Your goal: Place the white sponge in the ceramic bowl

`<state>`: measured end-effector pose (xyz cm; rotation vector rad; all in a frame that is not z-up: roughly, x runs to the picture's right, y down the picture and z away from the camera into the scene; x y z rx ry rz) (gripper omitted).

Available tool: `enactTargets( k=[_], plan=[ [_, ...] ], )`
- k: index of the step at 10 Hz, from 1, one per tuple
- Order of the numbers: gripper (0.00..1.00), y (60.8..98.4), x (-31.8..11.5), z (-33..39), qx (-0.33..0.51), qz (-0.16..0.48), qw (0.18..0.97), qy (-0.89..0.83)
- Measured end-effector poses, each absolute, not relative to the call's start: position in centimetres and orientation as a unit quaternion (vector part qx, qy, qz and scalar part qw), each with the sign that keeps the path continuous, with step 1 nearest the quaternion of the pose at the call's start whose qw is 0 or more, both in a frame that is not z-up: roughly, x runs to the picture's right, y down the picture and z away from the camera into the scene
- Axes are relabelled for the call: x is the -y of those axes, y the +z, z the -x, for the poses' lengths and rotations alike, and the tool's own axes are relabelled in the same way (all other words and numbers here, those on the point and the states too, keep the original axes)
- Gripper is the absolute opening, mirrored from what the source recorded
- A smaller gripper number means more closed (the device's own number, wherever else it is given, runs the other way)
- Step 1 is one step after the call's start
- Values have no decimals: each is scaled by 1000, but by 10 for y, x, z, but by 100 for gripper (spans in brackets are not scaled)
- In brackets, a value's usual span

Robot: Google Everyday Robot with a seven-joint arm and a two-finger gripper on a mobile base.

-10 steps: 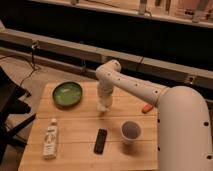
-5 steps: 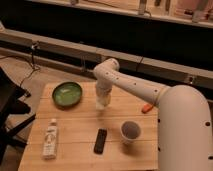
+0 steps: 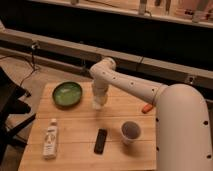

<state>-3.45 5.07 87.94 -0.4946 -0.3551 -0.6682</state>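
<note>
End effector [image 3: 98, 102], apparently clenched on white sponge [image 3: 98, 105], hangs beside ceramic bowl [image 3: 67, 94], bare green inside.

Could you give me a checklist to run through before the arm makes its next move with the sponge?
1. Grip: the gripper is shut on the white sponge, a pale block at its tip: ok.
2. Sponge off the table: it is raised, clear of the table: ok.
3. Gripper above the ceramic bowl: it hangs beside the bowl, not over it: not ok.
4. Bowl upright and empty: ok.
5. Way to the bowl: the bottle, the black device and the paper cup lie nearer the camera, out of the way: ok.
</note>
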Motion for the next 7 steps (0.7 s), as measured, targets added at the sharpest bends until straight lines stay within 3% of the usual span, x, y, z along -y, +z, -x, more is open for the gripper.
enactTargets(
  k=[7],
  plan=[
    [3, 874, -42, 55, 180, 228, 892, -346]
  ],
)
